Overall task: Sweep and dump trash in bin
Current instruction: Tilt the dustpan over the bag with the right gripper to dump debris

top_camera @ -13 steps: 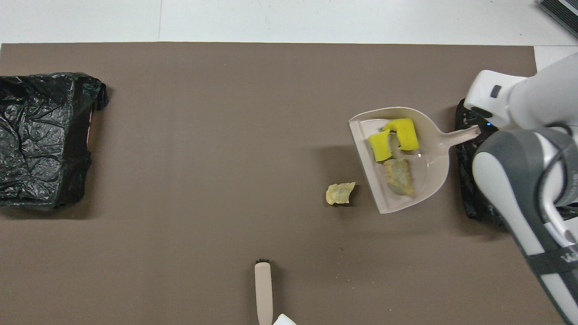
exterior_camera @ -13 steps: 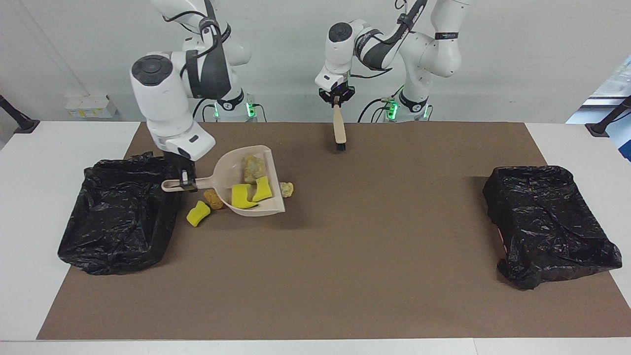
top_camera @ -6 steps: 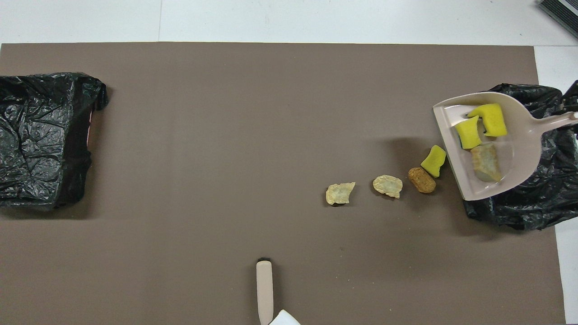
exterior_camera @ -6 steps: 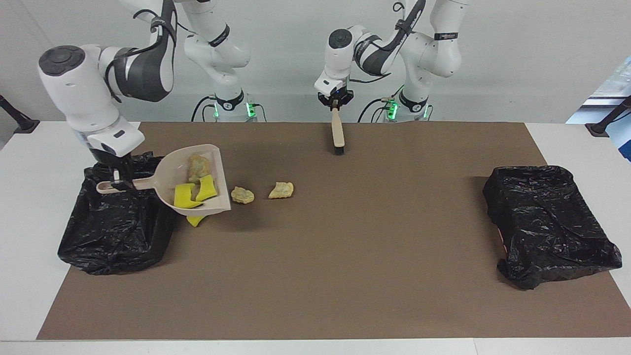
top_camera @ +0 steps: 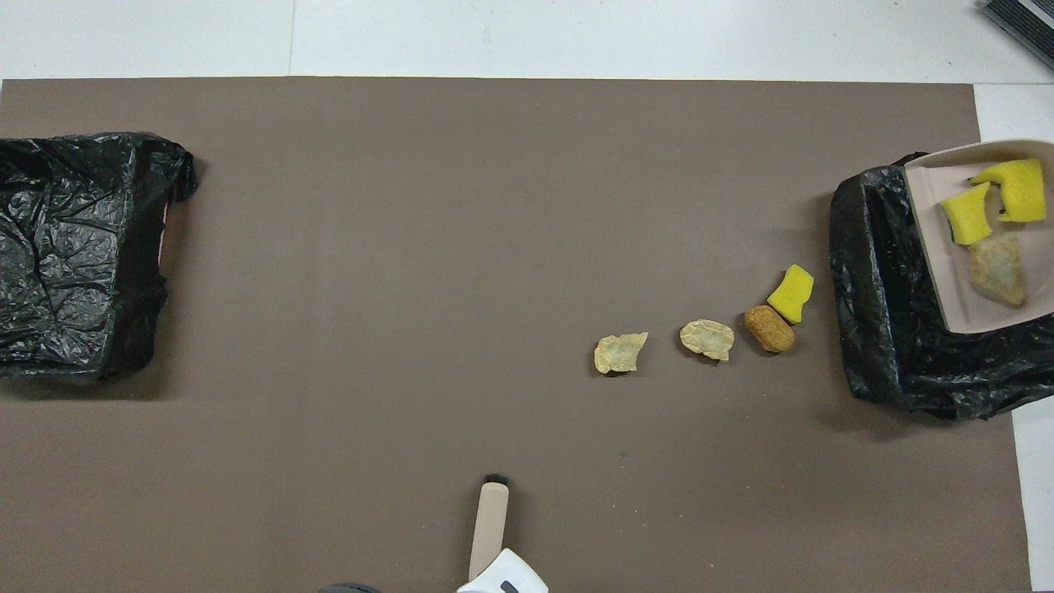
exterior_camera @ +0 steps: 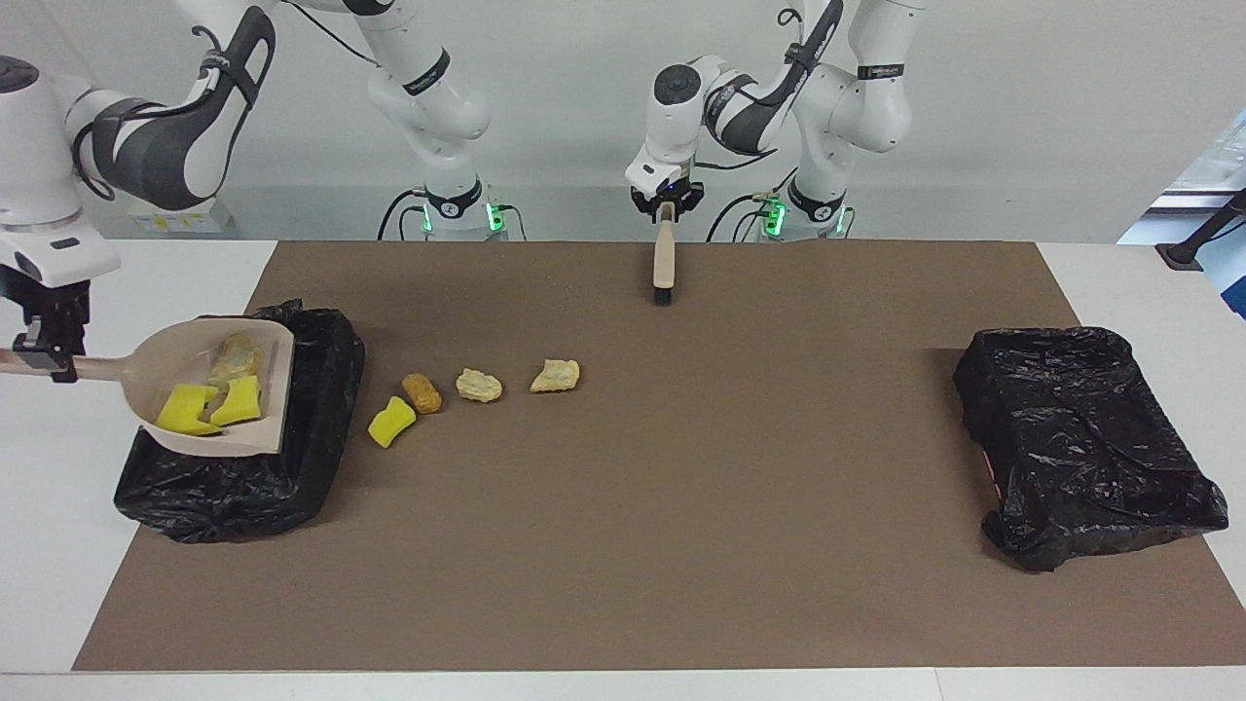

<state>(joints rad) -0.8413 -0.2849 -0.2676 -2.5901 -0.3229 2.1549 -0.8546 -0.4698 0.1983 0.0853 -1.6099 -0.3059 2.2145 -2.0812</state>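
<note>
Right gripper [exterior_camera: 44, 346] is clamped on the handle of the beige plastic dustpan [exterior_camera: 161, 365], held over the black-bagged bin [exterior_camera: 321, 389] at the right arm's end of the table. Two yellow sponge chunks [exterior_camera: 209, 404] and one tan bread-like lump [exterior_camera: 234, 355] are carried in the pan. A yellow chunk [exterior_camera: 390, 422], an orange-brown lump [exterior_camera: 422, 392] and two pale lumps [exterior_camera: 480, 385] lie on the brown mat [exterior_camera: 681, 487] beside that bin. Left gripper [exterior_camera: 665, 202] is opening around the beige-handled brush [exterior_camera: 663, 263], bristles down. A second black-bagged bin [exterior_camera: 1081, 438] sits at the left arm's end.

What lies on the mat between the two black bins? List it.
Four trash pieces in a row near the right arm's bin: yellow sponge chunk, orange-brown lump, two tan lumps; otherwise bare mat to the other bin, clearest overhead.
</note>
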